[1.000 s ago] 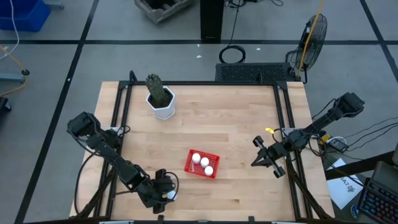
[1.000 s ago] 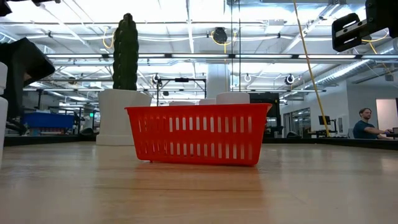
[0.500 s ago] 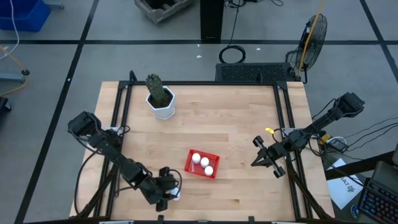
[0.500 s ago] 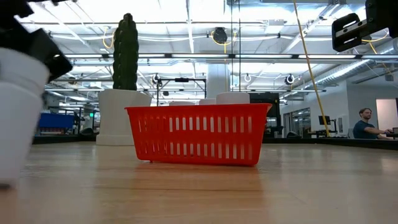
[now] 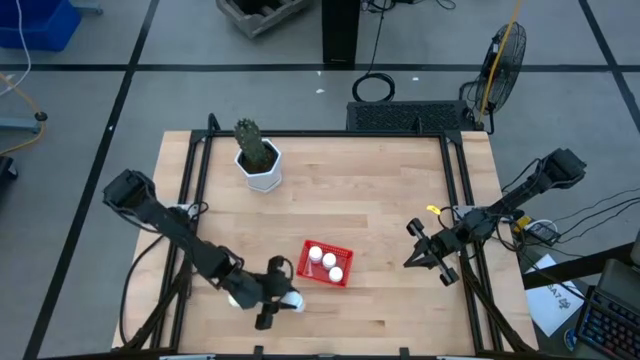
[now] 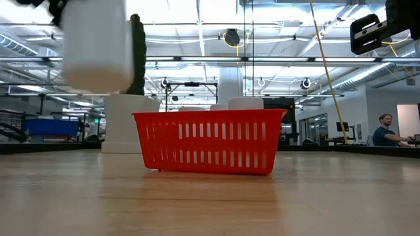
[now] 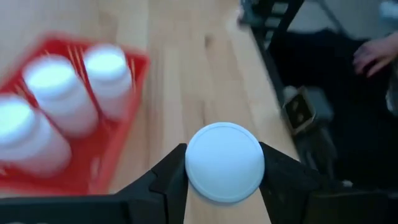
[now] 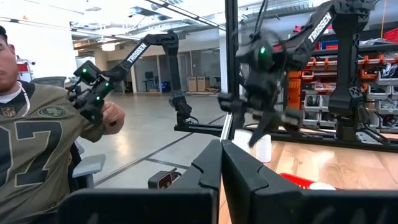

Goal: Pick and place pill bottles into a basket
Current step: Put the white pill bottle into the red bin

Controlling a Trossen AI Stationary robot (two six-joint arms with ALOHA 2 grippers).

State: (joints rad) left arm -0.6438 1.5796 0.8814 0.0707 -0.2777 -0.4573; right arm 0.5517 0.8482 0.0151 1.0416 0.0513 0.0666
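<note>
The red basket (image 5: 326, 263) stands on the table near its middle and holds three white pill bottles (image 5: 328, 262); it also shows in the low view (image 6: 209, 141) and the left wrist view (image 7: 93, 171). My left gripper (image 5: 286, 301) is shut on another white pill bottle (image 5: 292, 298) just left of the basket toward the table's near edge, high above the table in the low view (image 6: 95, 46). My right gripper (image 5: 418, 252) waits shut and empty near the table's right rail. My left gripper pinches the pill bottle between its two fingers (image 7: 165, 180), one on each side of its body just below the round cap (image 7: 224, 163). The fingers come from the table's left. The bottle stands upright in the hold, lifted clear of the table.
A white hexagonal pot with a green cactus (image 5: 260, 160) stands at the table's far left. Dark rails (image 5: 195, 190) run along the table's sides. A seated person (image 8: 37, 143) shows beyond the table in the right wrist view, and a person's hand (image 7: 373, 56) in the left wrist view.
My left gripper has carried the pill bottle from near the table's near edge up and toward the basket. The bottle has risen from table height to well clear of the table and stays upright.
</note>
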